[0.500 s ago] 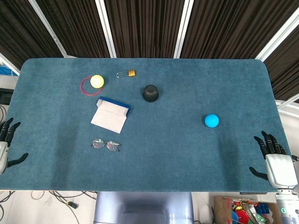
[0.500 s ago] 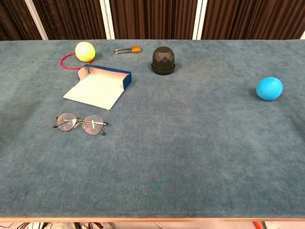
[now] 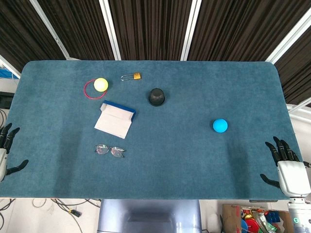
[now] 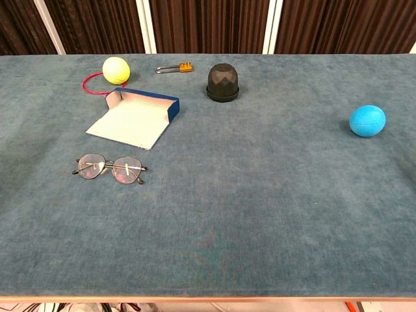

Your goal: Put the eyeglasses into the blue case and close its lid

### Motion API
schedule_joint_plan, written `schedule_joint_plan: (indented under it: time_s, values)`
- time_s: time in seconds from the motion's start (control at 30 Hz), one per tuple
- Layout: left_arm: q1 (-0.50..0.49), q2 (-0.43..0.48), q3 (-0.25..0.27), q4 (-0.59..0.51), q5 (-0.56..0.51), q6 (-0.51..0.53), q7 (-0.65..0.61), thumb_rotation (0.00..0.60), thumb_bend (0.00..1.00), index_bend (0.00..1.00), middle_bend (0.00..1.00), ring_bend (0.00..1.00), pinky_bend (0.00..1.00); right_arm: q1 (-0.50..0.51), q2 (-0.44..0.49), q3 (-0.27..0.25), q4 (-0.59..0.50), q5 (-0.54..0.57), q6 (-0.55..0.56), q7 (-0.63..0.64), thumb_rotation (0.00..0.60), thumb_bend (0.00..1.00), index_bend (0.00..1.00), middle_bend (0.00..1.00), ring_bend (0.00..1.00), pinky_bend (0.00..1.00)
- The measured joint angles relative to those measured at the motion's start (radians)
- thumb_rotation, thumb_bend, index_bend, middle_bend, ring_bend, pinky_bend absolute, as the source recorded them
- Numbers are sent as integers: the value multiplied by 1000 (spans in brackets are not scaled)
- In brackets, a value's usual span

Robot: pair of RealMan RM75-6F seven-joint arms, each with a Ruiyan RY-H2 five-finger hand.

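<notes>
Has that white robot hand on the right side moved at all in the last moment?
Yes, slightly. The right hand has slid back toward the table's near edge, away from the blue ball.

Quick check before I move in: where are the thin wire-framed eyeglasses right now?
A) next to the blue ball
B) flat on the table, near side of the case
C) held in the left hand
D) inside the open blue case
B: the thin wire-framed eyeglasses lie flat on the blue felt table, apart from the open blue case on its near side, and neither hand touches them.
</notes>
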Motion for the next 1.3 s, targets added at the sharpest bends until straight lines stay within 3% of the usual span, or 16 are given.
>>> schedule_joint_plan:
  time_s: [0.63,0.83,1.03,1.2,1.3]
  values:
    - [-31,1,6,-11,3,-56,8,600,131,147,0,0,0,1,4,-3,-5,13,-19,15,600,120,132,0,0,228]
    - [-111,34,-6,-82,-17,-200,45,600,131,182,1,0,0,-1,0,-9,-14,12,-21,-11,600,120,130,0,0,228]
    - [-260,48,-57,-181,-109,-393,156,600,139,245,6,0,0,-3,-5,-17,-21,6,-21,-28,600,120,130,0,0,228]
    - [-374,7,-94,-215,-239,-496,310,600,151,290,9,0,0,-4,-4,-14,-21,15,-23,-27,600,120,130,0,0,228]
    - [-435,-55,-104,-208,-332,-541,405,600,221,337,21,0,0,-6,-3,-10,-25,28,-25,-26,600,120,130,0,0,228]
